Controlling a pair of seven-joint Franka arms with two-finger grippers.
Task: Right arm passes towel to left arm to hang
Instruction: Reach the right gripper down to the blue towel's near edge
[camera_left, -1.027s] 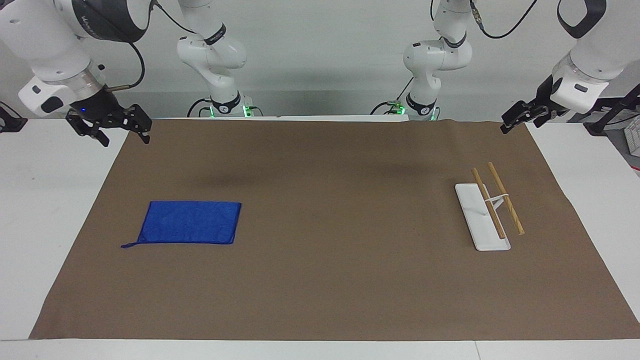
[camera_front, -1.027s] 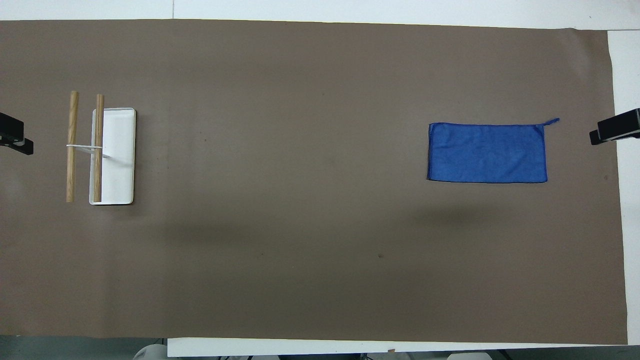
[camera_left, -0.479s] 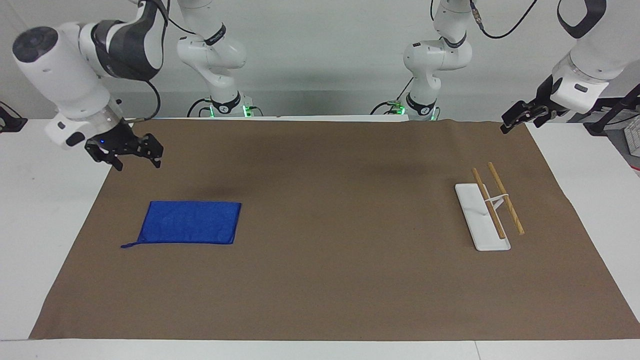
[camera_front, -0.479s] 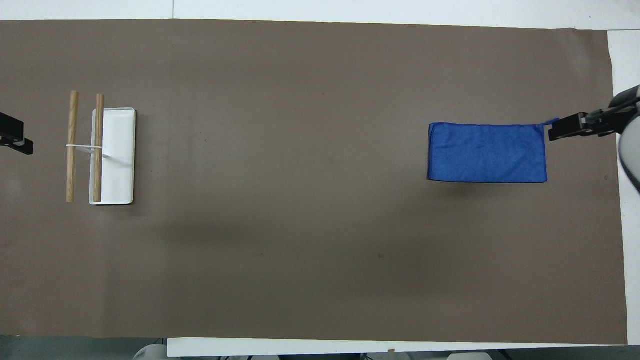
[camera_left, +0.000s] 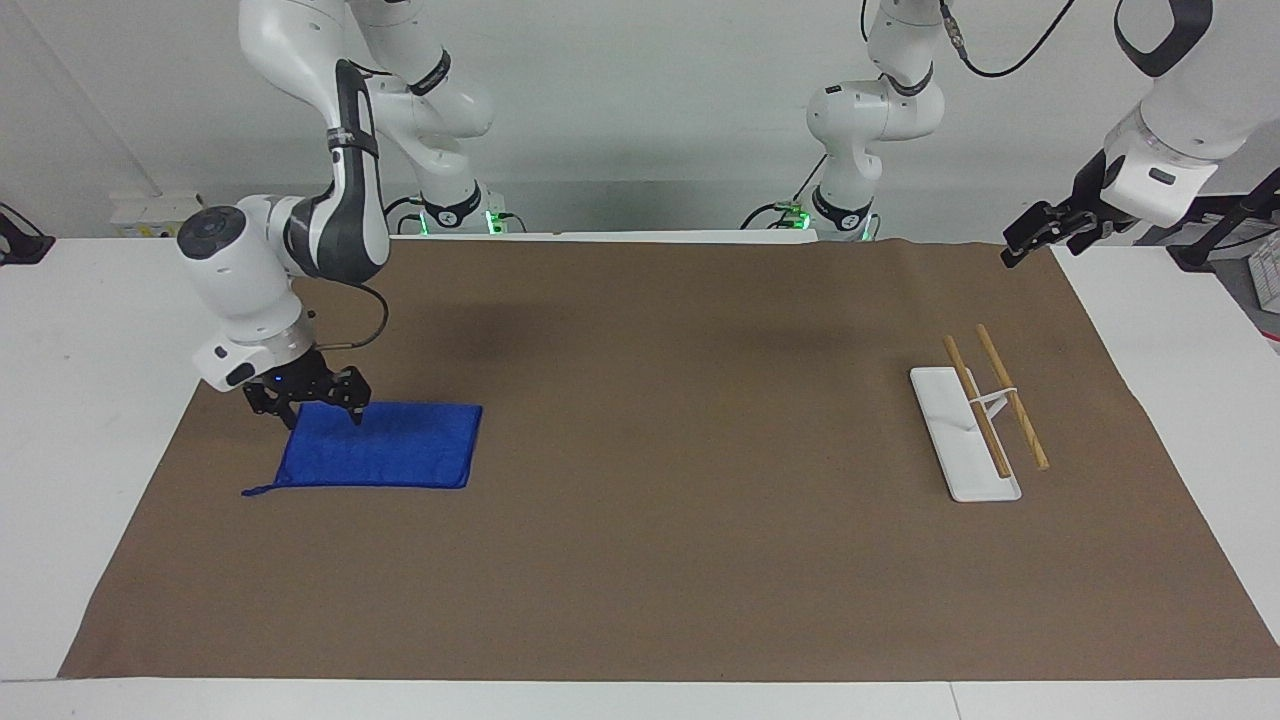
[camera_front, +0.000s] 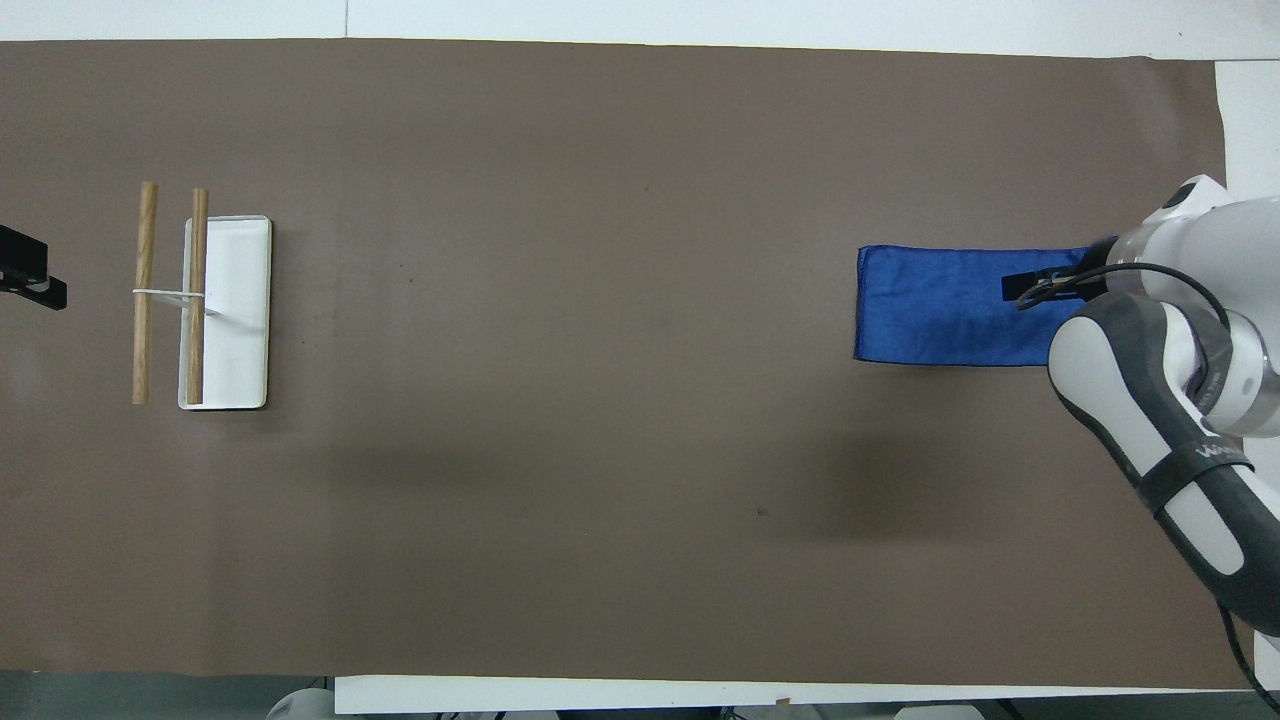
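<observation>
**Right gripper low over the towel's corner, jaws apart**

The small royal-blue rectangular terry towel (camera_left: 380, 445) lies flat on the brown paper sheet (camera_left: 660, 560) that covers the white table (camera_left: 70, 400), toward the right arm's end. Its short loop tag (camera_left: 256, 491) sticks out from the corner farther from the robots, on the side toward the table's end.

The white right arm with dark grey joint covers (camera_left: 335, 215) bends down from its base, and its black claw gripper with the small blue light (camera_left: 310, 400) sits low over the towel's half farther from the robots, at the corner toward the table's end. Its two fingers stand apart, both fingertips (camera_left: 354, 414) over the blue cloth. The tips are above the cloth, not touching it; the towel lies unlifted and unwrinkled. In the overhead view the gripper (camera_front: 1040, 285) covers that same end of the towel (camera_front: 940, 305).

The white left arm (camera_left: 1165, 130) waits at its own end of the table, its slim black gripper (camera_left: 1035, 235) open in the air over the end of the brown sheet, holding nothing.

Toward that end stands a white rectangular tray-like base (camera_left: 950, 440) carrying two wooden rods (camera_left: 1010, 395) on a thin white support, well apart from the towel.
</observation>
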